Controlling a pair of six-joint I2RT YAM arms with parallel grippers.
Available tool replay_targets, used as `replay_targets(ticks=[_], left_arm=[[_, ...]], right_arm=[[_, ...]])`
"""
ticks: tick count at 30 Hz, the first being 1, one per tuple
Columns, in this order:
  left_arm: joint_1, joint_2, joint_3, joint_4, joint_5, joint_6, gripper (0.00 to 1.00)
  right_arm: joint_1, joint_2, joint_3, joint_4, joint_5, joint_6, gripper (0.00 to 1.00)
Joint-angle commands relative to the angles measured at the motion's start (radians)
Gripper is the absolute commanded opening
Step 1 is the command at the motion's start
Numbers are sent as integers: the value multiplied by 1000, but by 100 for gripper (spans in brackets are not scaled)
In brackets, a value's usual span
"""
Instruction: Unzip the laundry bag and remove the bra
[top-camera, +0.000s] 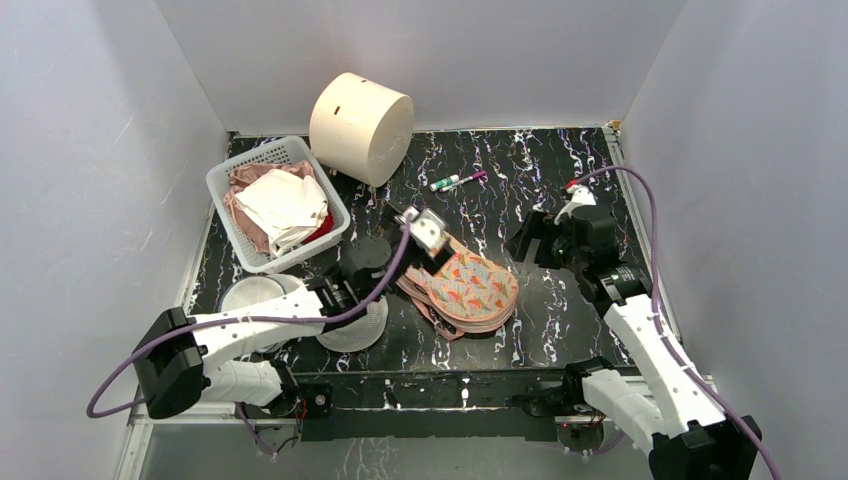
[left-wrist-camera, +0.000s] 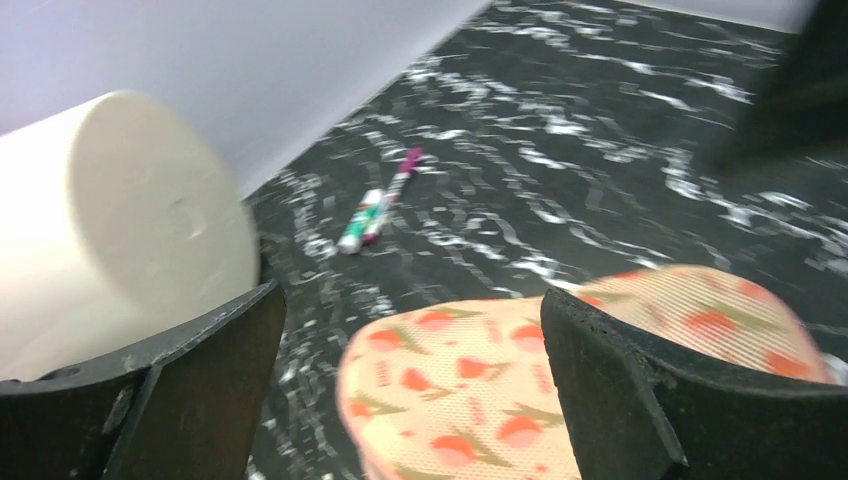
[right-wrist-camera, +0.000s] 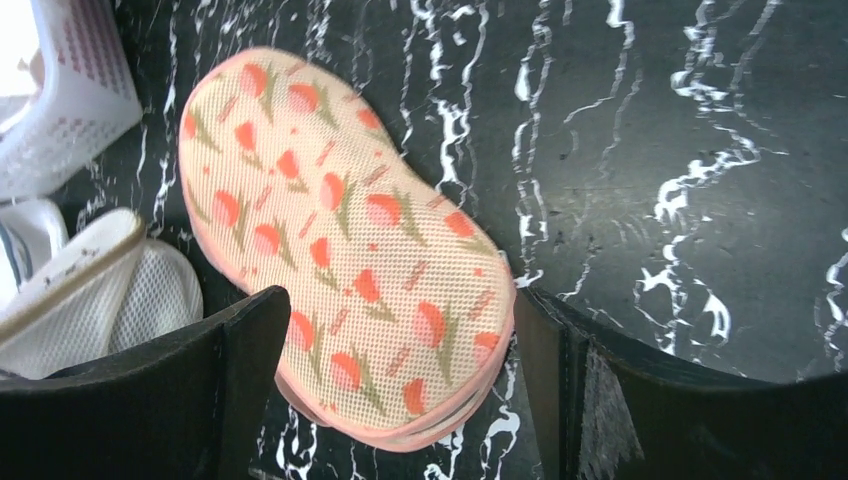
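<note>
Black-padded left pincer (left-wrist-camera: 410, 325) stood wide apart, holding nothing, high above the far end of the laundry bag (top-camera: 470, 288); the right pincer (right-wrist-camera: 400, 310), equally wide and holding nothing, faced the bag from its right. The peach, flower-printed bag lay flat at mid-bench (top-camera: 560, 170), with white mesh bags (top-camera: 355, 325) and a basket (top-camera: 222, 187) to its left, and a cream cylinder (top-camera: 360, 125) and markers (top-camera: 455, 181) beyond.

The laundry bag (top-camera: 465, 288) lies flat in the middle of the table (top-camera: 560, 320). The basket (top-camera: 228, 222) sits behind it to the left, with clothes (top-camera: 285, 200) in it. A drum (top-camera: 360, 125) lies just behind the basket. Two pens (top-camera: 457, 181) lie behind the bag
</note>
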Motion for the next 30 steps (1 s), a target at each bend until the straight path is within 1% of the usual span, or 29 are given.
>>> replay_targets(ticks=[1,2,3,5,8,11,14,18,20,23,25,27,30], left_arm=[[114,-53,-10,79,-175,-64,98],[142,-63,-12,84,-173,-77,98],[172,-68,-9,75,-165,-95,98],[230,-83,12,35,-151,-129,98],[288,-96,-3,55,-166,-135,98],[323,-86,-6,58,-198,-142,99],[345,-77,10,38,-195,-118,98],[363,-73,-1,81,-257,-26,99],[378,-71,1,79,-266,-29,98],[395,-66,4,64,-240,-55,99],[399,-57,8,51,-233,-64,98],[404,-48,16,39,-233,-70,98],[410,-43,18,32,-231,-79,98]], right_arm=[[153,26,58,17,46,-20,82],[213,46,70,6,116,-14,82],[304,69,83,-5,172,-5,82],[441,123,106,-24,292,16,82],[642,229,158,-73,486,46,82],[789,400,253,-169,640,58,81],[897,556,356,-277,767,78,74],[1001,723,458,-392,883,102,69],[1039,790,498,-423,906,101,68],[1087,873,539,-474,953,113,66],[1104,945,555,-519,987,133,66],[1111,984,563,-543,1010,145,65],[1119,1016,569,-550,1030,155,58]])
